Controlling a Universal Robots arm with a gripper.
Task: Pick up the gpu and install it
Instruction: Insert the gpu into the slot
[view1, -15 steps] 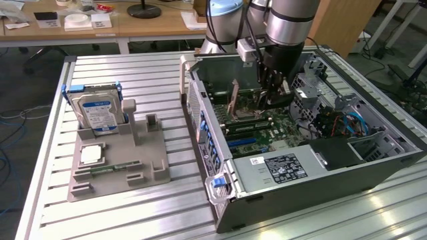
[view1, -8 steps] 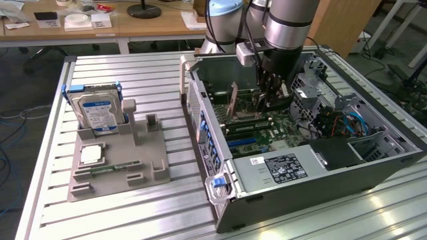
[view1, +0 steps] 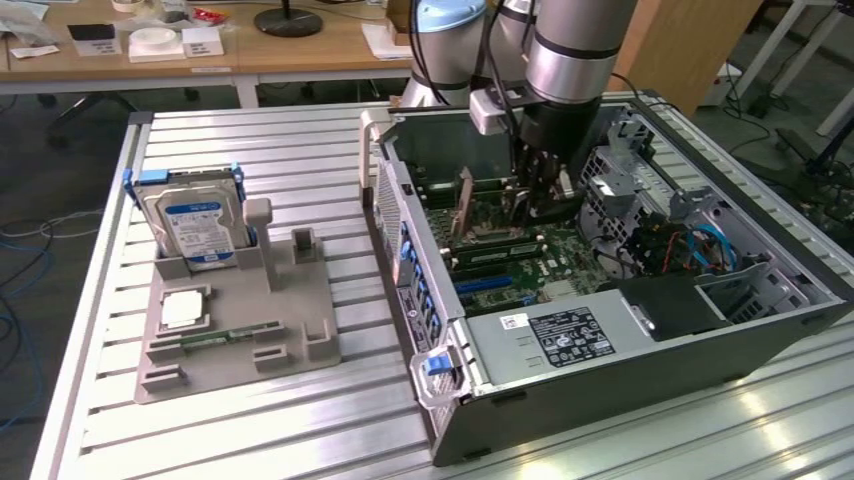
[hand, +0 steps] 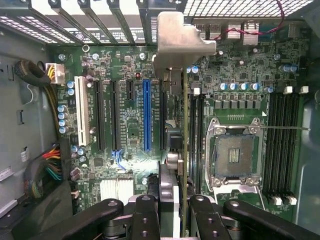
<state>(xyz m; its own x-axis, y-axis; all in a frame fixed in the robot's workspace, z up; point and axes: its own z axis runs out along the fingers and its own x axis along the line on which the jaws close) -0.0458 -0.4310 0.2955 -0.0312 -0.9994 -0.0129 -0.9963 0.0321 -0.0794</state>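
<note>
Gripper (hand: 172, 212) pinches the gpu (hand: 181, 45), a thin card with a silver metal end bracket, over the green motherboard (hand: 125, 150).

Seen from outside, the dark gripper (view1: 545, 200) reaches down into the open grey computer case (view1: 801, 300) that lies on its side. Its fingers are drawn in narrow on the card, which stands on edge between them with the bracket towards the slotted back wall. The card's edge runs just beside the long blue expansion slot (hand: 146, 115), on the processor-socket side. Whether it has entered a slot I cannot tell. To do this step well, I judge the card should stay upright and parallel to the slots, with the bracket lined up on its rear opening. The push should go straight down with even pressure, because any tilt could jam the connector or scrape the neighbouring parts.
</note>
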